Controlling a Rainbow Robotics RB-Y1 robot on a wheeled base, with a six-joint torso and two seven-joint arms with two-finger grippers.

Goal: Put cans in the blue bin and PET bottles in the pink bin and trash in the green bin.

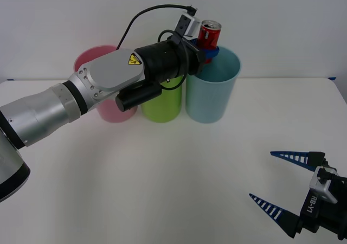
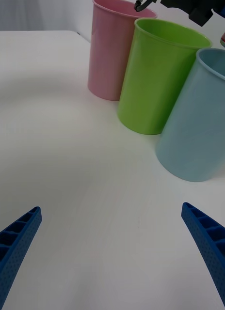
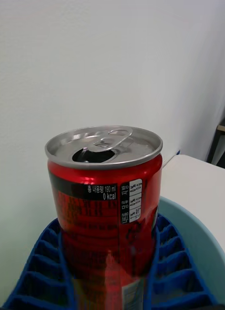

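A small red can (image 1: 209,34) with an opened silver top is held upright above the rim of the blue bin (image 1: 212,87). My left gripper (image 1: 207,51) is starting to open on the can (image 3: 105,203), its blue fingers (image 3: 42,264) wrapped around the can's lower half, with the bin's rim (image 3: 202,232) just beneath. The green bin (image 1: 161,100) stands in the middle and the pink bin (image 1: 110,87) to its left, both partly behind my left arm. My right gripper (image 1: 282,184) hovers open over the table's front right, facing the blue bin (image 2: 197,121), green bin (image 2: 158,72) and pink bin (image 2: 112,46).
The three bins stand in a tight row at the back of the white table (image 1: 179,173), near the wall. A black cable (image 1: 146,13) loops over my left wrist. Bare tabletop lies between the bins and my right gripper.
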